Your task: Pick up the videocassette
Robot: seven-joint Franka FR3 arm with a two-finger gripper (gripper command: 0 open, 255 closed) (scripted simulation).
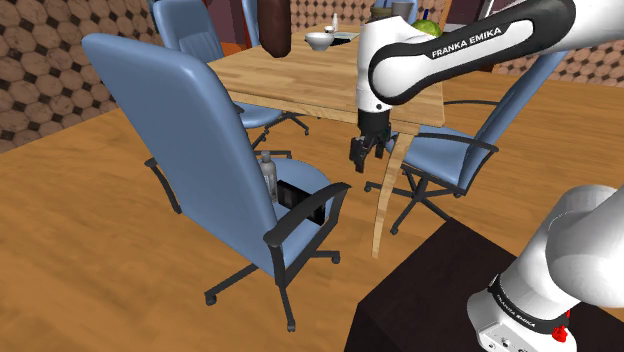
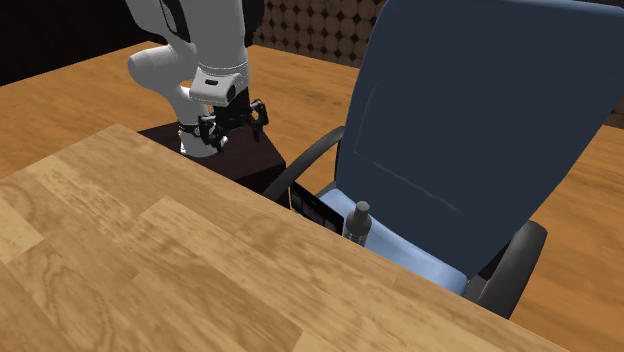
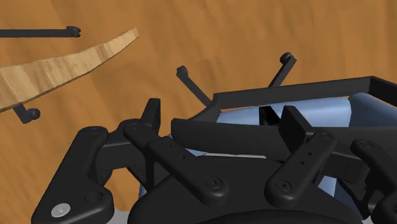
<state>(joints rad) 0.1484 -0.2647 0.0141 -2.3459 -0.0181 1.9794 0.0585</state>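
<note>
In the shoulder view we see the black videocassette standing on its edge on the seat of the blue padded office chair with black armrests. It is just beside a small clear bottle with a grey cap that stands upright. The all-black gripper hangs in the air, apart from both and towards this view's right, close to the edge of the light wooden table and above the wooden floor.

The second exterior view looks across the table top from the other side. From here the videocassette and bottle peek out past the table's edge, in front of the chair's backrest. The gripper shows against the dark box stand.

The wrist view settles the fingers: they stand wide apart with nothing clasped between them. Beyond them lie a black armrest and blue seat padding.
</note>
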